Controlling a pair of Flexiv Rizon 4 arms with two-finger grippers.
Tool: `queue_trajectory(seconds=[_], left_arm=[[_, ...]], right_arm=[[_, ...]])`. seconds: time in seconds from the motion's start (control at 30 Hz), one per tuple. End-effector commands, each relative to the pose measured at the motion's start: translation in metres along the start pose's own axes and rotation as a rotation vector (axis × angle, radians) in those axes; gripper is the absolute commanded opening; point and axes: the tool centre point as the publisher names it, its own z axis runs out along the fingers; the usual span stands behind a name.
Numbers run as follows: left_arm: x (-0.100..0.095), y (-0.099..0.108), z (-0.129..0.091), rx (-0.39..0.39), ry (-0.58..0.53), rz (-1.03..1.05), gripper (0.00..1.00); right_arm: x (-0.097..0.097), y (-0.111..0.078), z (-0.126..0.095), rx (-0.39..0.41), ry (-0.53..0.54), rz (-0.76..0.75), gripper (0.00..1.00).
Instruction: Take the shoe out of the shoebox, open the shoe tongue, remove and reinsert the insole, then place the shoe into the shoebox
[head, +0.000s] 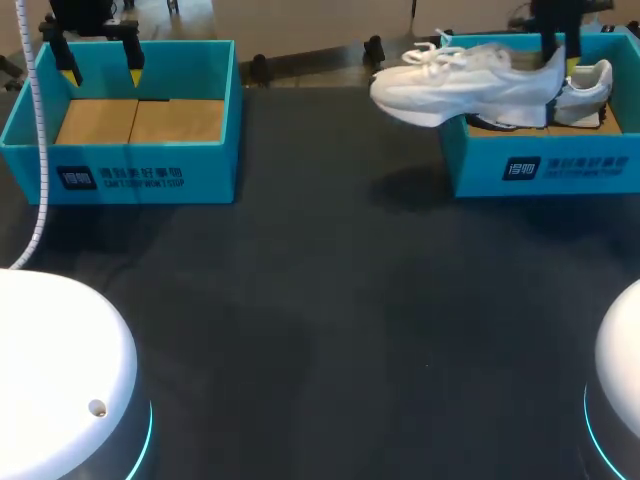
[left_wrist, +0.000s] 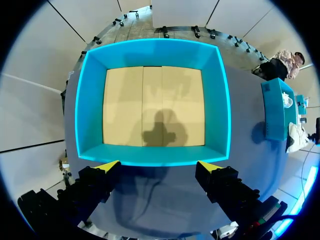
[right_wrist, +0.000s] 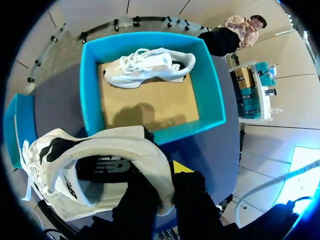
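**A:** Where is the shoe?

**B:** The white shoe (head: 465, 85) is in the air. Its toe pokes past the wall of the right-hand shoebox (head: 545, 168), above the dark table (head: 330, 320). The right gripper (right_wrist: 167, 187) pinches its heel, with a finger on either side.

**A:** How should it come out?

**B:** Probably lift it clear of the wall, then set it sole-down mid-table.

**A:** Any obstacles?

**B:** A second shoe (right_wrist: 150, 67) lies inside that box. The left gripper (left_wrist: 159, 167) is spread wide, holds nothing and hovers over the other box (head: 140, 175).

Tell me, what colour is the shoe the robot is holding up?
The shoe is white with black patches, clearest in the right wrist view.
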Motion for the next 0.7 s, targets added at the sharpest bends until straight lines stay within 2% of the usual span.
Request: queue_trajectory(seconds=[0.03, 0.43, 0.7], left_arm=[[0.000, 0.000, 0.000, 0.000, 0.000, 0.000, 1.00], [0.000, 0.000, 0.000, 0.000, 0.000, 0.000, 1.00], [0.000, 0.000, 0.000, 0.000, 0.000, 0.000, 1.00]], right_arm=[[0.017, -0.033, -0.011, -0.057, -0.001, 0.005, 0.00], [0.078, -0.103, -0.012, -0.069, 0.004, -0.011, 0.00], [0.110, -0.145, -0.008, -0.079, 0.010, -0.011, 0.00]])
